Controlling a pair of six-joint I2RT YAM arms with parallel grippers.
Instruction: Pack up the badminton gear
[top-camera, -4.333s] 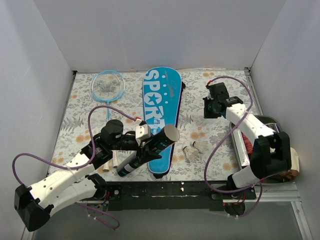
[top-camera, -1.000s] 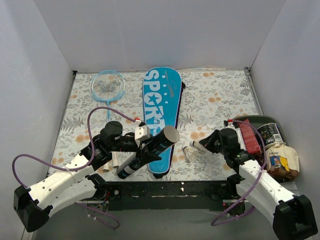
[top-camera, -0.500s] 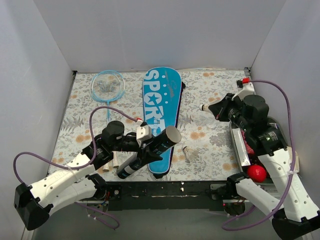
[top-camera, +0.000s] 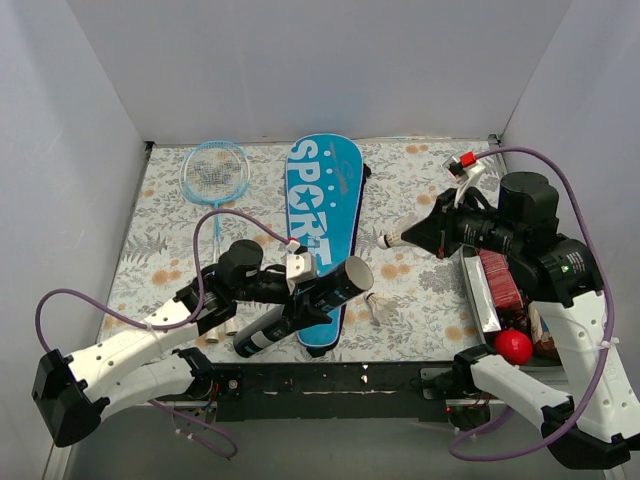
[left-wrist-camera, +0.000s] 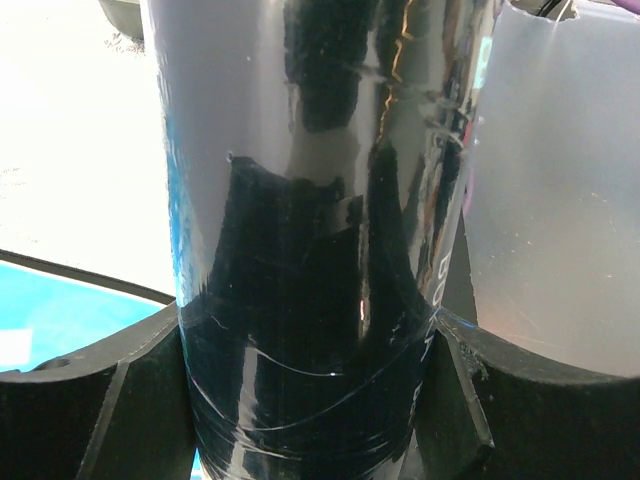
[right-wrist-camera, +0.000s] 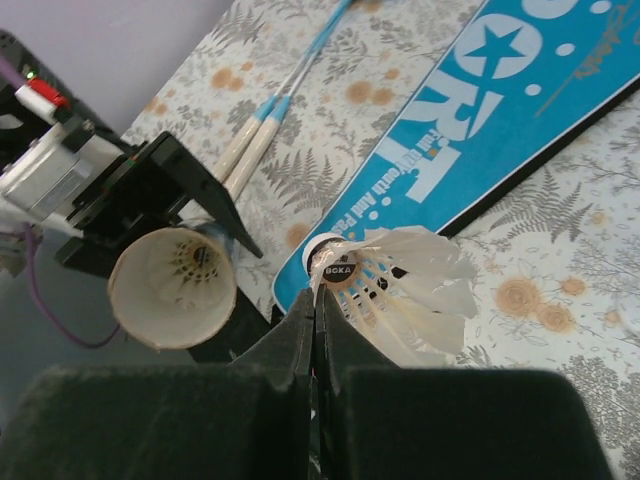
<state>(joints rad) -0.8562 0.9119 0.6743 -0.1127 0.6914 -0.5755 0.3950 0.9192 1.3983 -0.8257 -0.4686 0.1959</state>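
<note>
Top view, left gripper (top-camera: 303, 292): clamped on the black tube (top-camera: 335, 285), which tilts with its open mouth raised toward the right, over the near end of the blue cover (top-camera: 322, 200).
Top view, right gripper (top-camera: 418, 236): pinches a shuttlecock (top-camera: 393, 240) aloft, right of the cover.
Top view, table: second shuttlecock (top-camera: 375, 305) lies just right of the cover's near end; racket (top-camera: 214, 175) far left.
Left wrist view: tube (left-wrist-camera: 310, 220) fills the frame, jaws pressed on both sides.
Right wrist view: fingers (right-wrist-camera: 290, 350) narrow, closed on the shuttlecock (right-wrist-camera: 400, 285); tube mouth (right-wrist-camera: 172, 288) left of it, apart.
</note>
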